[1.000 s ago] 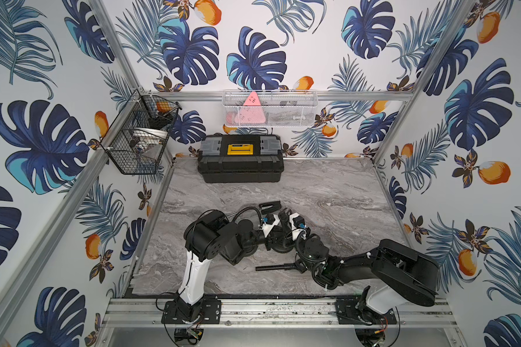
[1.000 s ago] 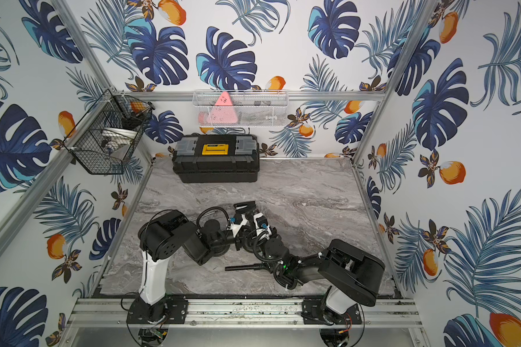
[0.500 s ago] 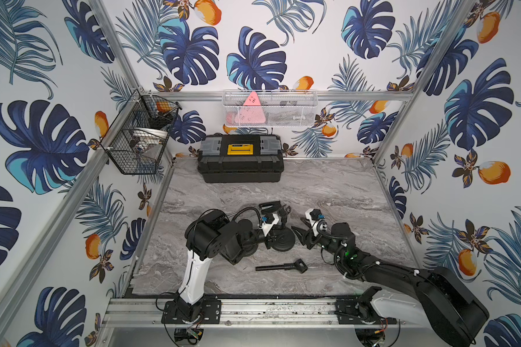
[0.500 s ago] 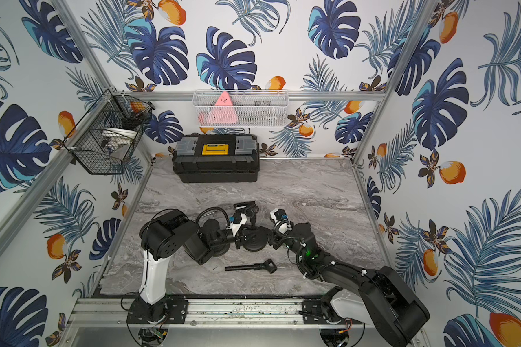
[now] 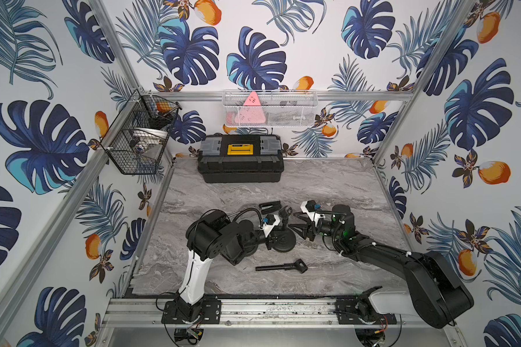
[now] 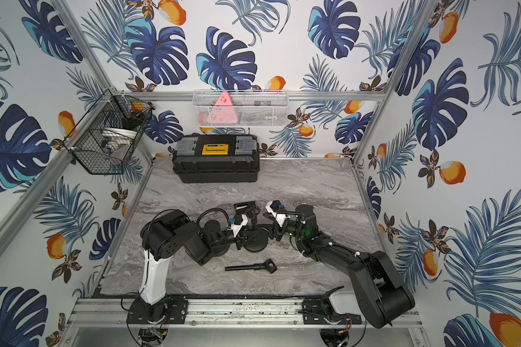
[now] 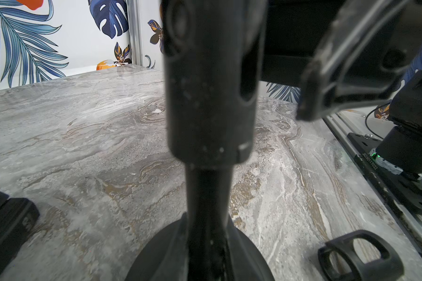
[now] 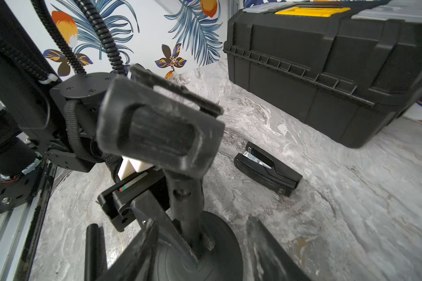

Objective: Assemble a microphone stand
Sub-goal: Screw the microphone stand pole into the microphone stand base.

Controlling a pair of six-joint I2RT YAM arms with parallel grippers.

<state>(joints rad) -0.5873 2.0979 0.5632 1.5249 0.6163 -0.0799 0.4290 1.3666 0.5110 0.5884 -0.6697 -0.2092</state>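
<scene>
So the stand is upright on its round base, mid tabletop and toward the front. The left jaws are clamped tight on its post, low down near the base. The right jaws are spread apart and not gripping anything, just beside the base on the far side. From the right wrist cam the fingers sit either side of it, and I can't tell if they touch.

Stuff around:
- a loose rod with a loop end, lying flat nearer the front rail
- a little black stapler-looking piece, flat just behind the stand
- a black toolbox with a yellow latch against the back wall, well apart
- a black wire basket on the side wall
- a white mesh basket on the back wall, with a pink triangle thing in it

Annoying bits: the left wrist cam is basically all post, and the rod's loop is cut off at the edge. The blocky head on top of the stand is blurry and blocks a big chunk of the right wrist view. Can't make out what's in the wire basket
</scene>
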